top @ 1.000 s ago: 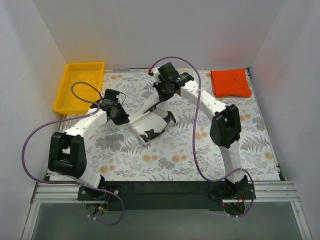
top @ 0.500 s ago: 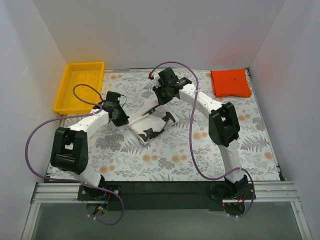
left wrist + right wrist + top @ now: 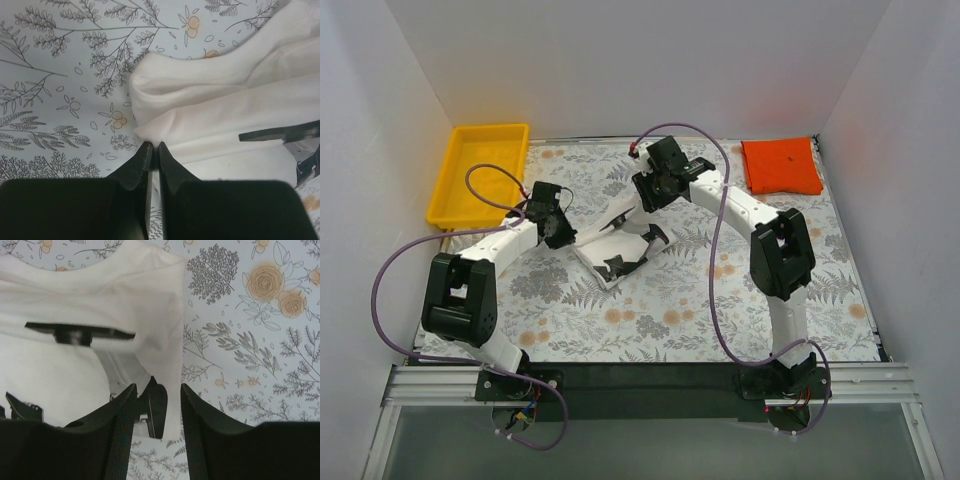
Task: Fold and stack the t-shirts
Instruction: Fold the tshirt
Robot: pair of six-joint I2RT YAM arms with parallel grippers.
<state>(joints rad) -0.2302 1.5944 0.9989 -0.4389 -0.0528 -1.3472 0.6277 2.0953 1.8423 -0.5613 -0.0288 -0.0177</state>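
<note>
**Left pinches, right spread, over the white t-shirt at mid-table**
My left gripper (image 3: pixel 152 145) has its fingers pressed together on a folded edge of the white t-shirt (image 3: pixel 615 248). My right gripper (image 3: pixel 157 389) stands spread, above a hem of the same shirt. The shirt lies rumpled on the floral table cover (image 3: pixel 670 310), black print showing. The orange-red t-shirt (image 3: pixel 780 166), folded square, lies in the far right corner, well apart.

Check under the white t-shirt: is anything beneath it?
Only the floral table cover shows around the white t-shirt. Whatever lies beneath its folded layers is covered. The left gripper pinches its edge.
</note>
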